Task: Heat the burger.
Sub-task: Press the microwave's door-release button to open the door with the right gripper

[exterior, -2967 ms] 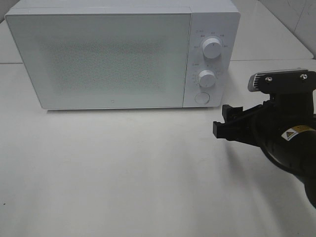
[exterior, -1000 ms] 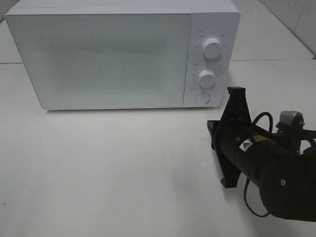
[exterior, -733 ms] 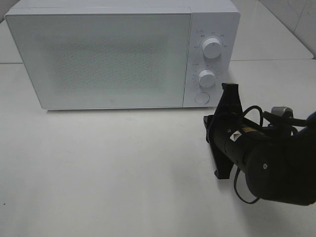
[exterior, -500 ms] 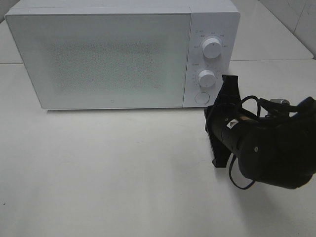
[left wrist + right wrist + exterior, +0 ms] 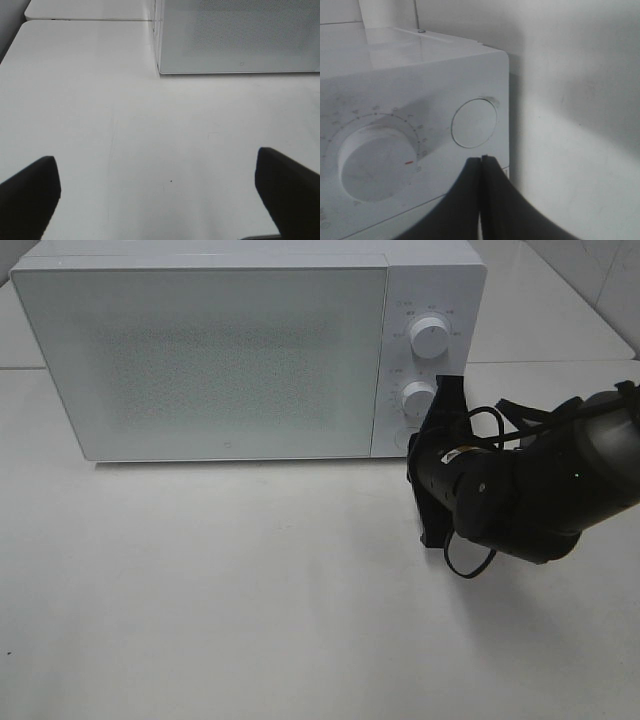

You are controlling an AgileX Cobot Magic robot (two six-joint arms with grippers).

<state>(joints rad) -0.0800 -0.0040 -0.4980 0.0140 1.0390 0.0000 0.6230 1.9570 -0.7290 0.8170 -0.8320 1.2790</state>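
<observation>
The burger is out of view. The white microwave [image 5: 220, 360] stands at the back of the table with its door closed. My right gripper [image 5: 425, 445] is shut with nothing in it, and it is at the lower part of the control panel. In the right wrist view its closed tips [image 5: 482, 159] point at the panel just beside the round button [image 5: 474, 123], close to it; contact cannot be told. My left gripper [image 5: 155, 165] is open and empty over the bare table, its dark fingers [image 5: 30, 195] wide apart, well short of the microwave [image 5: 240, 35].
Two white knobs sit on the panel, the upper knob [image 5: 431, 337] and the lower knob [image 5: 418, 398], the latter also in the right wrist view [image 5: 375, 162]. White table [image 5: 220, 580] extends in front of the microwave. A tiled wall [image 5: 600, 280] lies at the back right.
My right arm has moved left and toward the microwave, bringing its shut gripper up to the control panel by the round button. The left gripper has stayed open.
</observation>
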